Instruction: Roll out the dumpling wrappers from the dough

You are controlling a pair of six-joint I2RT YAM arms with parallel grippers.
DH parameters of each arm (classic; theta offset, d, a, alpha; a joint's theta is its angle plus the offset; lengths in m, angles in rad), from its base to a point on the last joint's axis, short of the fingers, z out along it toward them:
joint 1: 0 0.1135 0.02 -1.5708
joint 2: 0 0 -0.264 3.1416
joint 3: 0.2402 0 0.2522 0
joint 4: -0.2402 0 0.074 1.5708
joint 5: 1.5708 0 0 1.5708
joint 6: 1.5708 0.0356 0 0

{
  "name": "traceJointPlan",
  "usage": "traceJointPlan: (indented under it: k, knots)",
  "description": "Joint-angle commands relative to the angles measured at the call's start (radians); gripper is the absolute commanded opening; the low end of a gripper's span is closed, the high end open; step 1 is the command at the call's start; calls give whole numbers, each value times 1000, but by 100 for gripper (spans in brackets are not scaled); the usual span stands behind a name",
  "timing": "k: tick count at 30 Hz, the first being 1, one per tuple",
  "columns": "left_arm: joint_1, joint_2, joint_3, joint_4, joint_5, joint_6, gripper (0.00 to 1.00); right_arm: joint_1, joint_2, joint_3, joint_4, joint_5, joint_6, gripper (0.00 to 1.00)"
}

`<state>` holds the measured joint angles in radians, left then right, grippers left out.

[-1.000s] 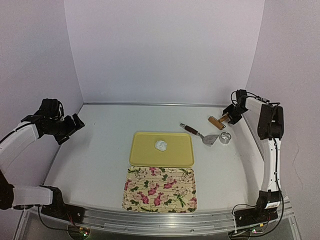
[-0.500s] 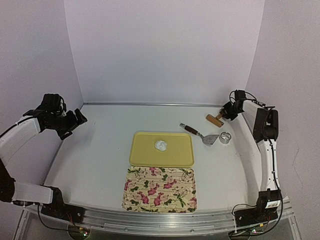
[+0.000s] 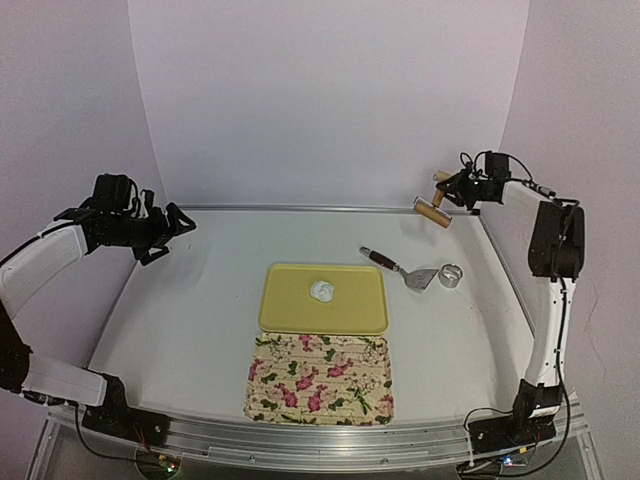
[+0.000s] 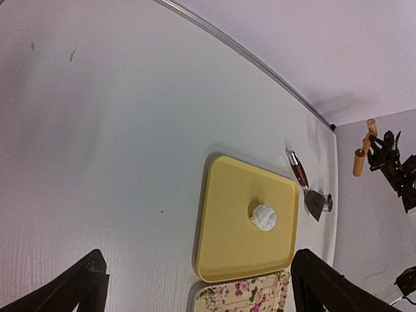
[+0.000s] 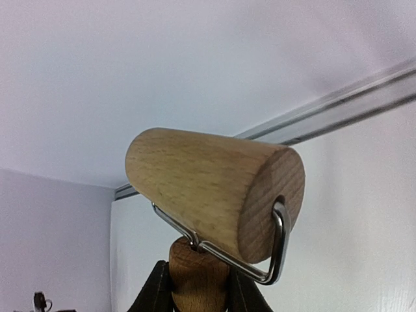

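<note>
A small white lump of dough (image 3: 323,290) (image 4: 264,217) sits on the yellow tray (image 3: 290,310) (image 4: 227,253) at mid table. The dumpling wrappers are out of view. My right gripper (image 3: 458,187) (image 5: 198,289) is shut on the handle of a wooden roller (image 3: 433,210) (image 5: 214,188), held in the air near the back right corner, well above the table. My left gripper (image 3: 180,222) (image 4: 198,286) hovers open and empty over the left side of the table, far from the tray.
A floral tray (image 3: 320,378) lies just in front of the yellow one. A metal spatula (image 3: 400,268) and a metal ring cutter (image 3: 451,275) lie right of the yellow tray. Walls close in the back and both sides.
My right gripper shut on the roller's handle and lifted it off the table, up and toward the back wall. The left arm swung inward to the right.
</note>
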<state>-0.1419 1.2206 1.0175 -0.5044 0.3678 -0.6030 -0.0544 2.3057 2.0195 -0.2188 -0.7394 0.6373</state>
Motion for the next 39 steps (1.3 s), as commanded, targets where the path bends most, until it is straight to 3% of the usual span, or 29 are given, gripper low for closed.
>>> traceJointPlan:
  k: [1, 7, 14, 25, 32, 39]
  knots:
    - [-119, 40, 83, 47, 69, -6, 98, 94, -284, -161, 78, -183, -145, 0]
    - [-220, 85, 94, 152, 213, -34, 98, 271, -434, -353, -36, -198, -262, 0]
    - [-290, 115, 93, 202, 361, -25, 99, 473, -452, -441, -126, -181, -321, 0]
    - [-391, 190, 21, 280, 520, -71, 99, 753, -336, -335, -272, -200, -439, 0]
    - [-414, 203, -4, 287, 510, -89, 99, 857, -315, -301, -323, -164, -499, 0]
    - [-421, 213, -43, 244, 540, -67, 87, 891, -318, -261, -349, -145, -521, 0]
